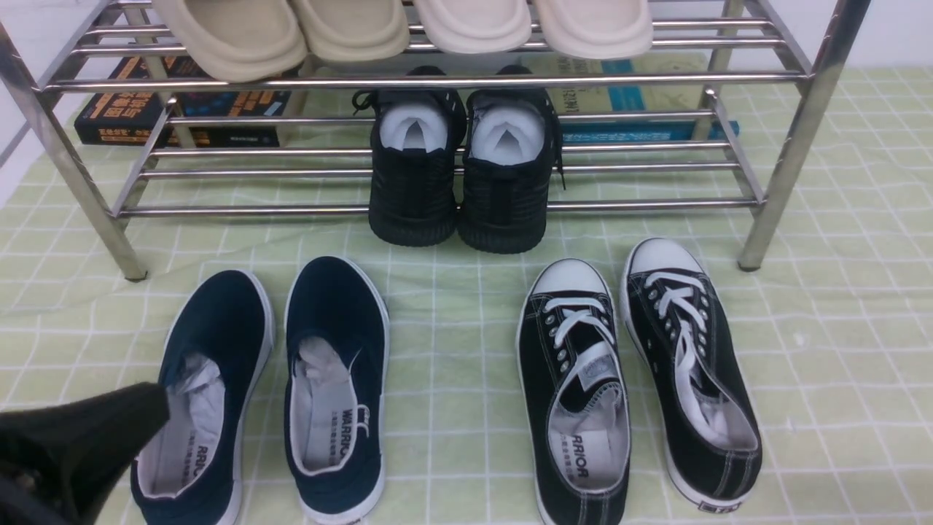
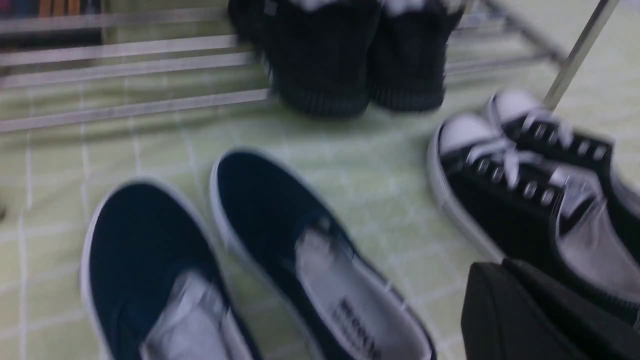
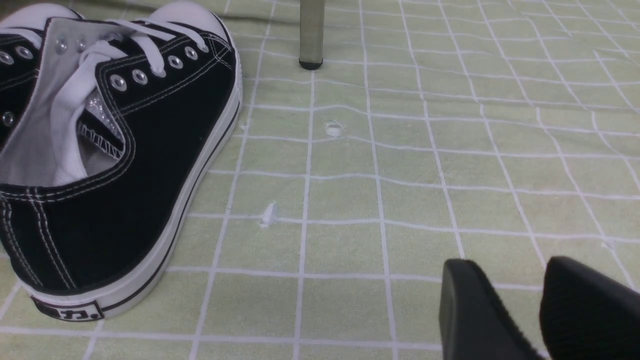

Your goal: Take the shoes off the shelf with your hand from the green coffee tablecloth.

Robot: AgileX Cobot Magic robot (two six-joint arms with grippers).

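Observation:
The shoes, a navy slip-on pair with white soles, lie side by side on the green coffee tablecloth (image 1: 466,364) in front of the shelf (image 1: 437,82): left shoe (image 1: 211,343), right shoe (image 1: 335,328). In the left wrist view both show blurred, left shoe (image 2: 145,250) and right shoe (image 2: 280,220). My left gripper (image 1: 157,408) is at the bottom left, its tip over the left shoe's opening, shut with nothing between its fingers (image 2: 500,280). My right gripper (image 3: 505,265) shows only in its wrist view, open above bare cloth.
Black lace-up sneakers (image 1: 634,364) with white toe caps lie right of the navy pair, one of them also seen close up (image 3: 125,175). A black knit pair (image 1: 459,189) stands on the lower tier, beige slippers (image 1: 401,25) on the upper. Books (image 1: 182,109) lie behind. A shelf leg (image 3: 311,35) stands nearby.

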